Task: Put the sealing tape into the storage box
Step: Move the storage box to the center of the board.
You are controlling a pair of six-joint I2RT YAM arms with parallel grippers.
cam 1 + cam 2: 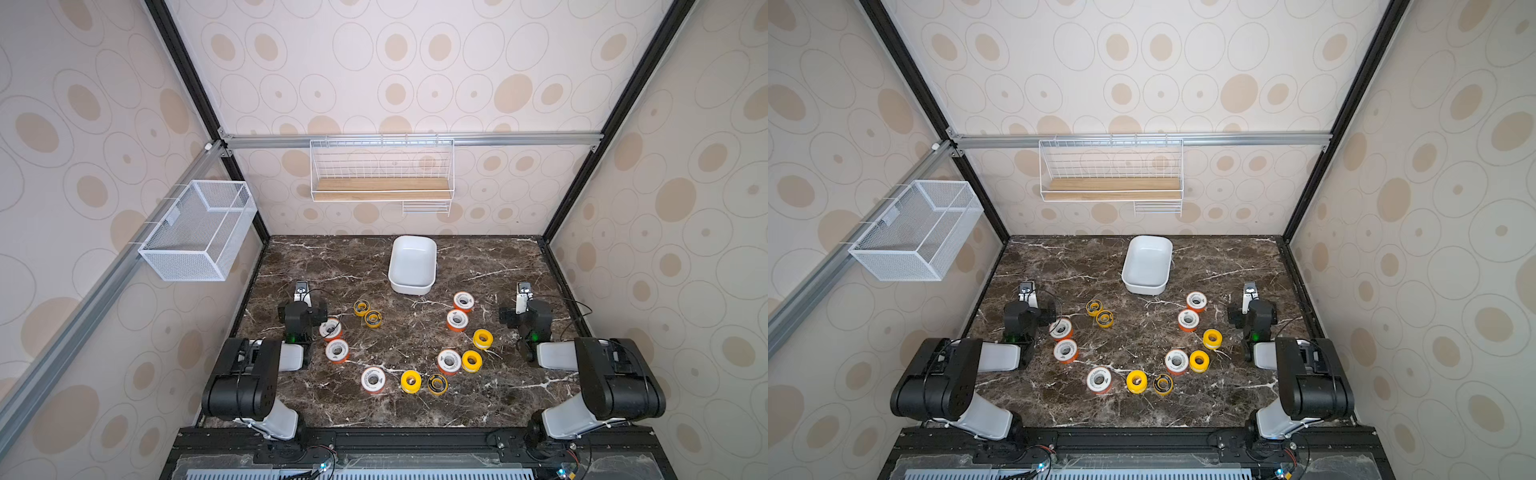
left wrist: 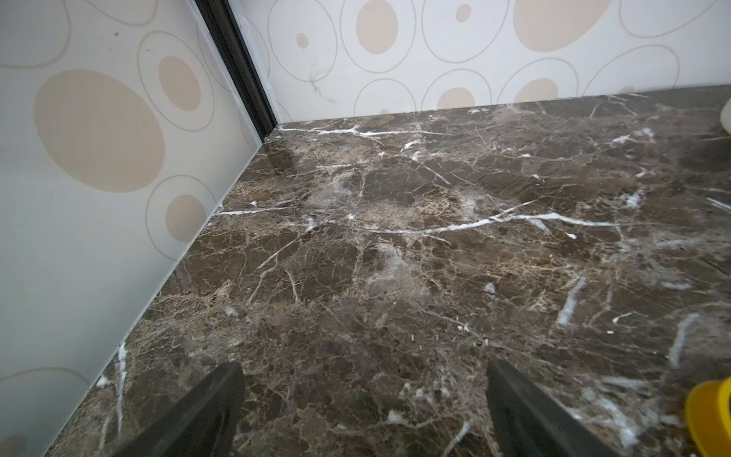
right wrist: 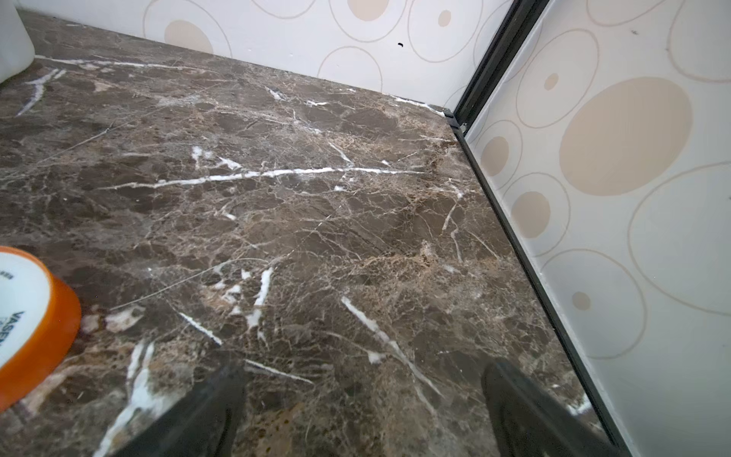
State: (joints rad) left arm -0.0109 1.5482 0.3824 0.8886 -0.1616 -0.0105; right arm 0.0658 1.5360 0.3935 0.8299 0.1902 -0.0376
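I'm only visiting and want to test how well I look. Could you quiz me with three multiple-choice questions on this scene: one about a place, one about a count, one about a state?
1. Where does the white tub stand on the marble table?
A) by the far edge, about midway across
B) at the near edge, beside the left arm
C) at the table's right-hand edge

2. How many plain yellow spools lie on the table?
A) one
B) three
C) six

3. What is inside the tub?
A) nothing
B) two orange spools
C) a stack of yellow spools

Answers:
1 A, both top views show it close to the far edge, near the middle.
2 B, three all-yellow ones show in both top views.
3 A, its white floor is bare.
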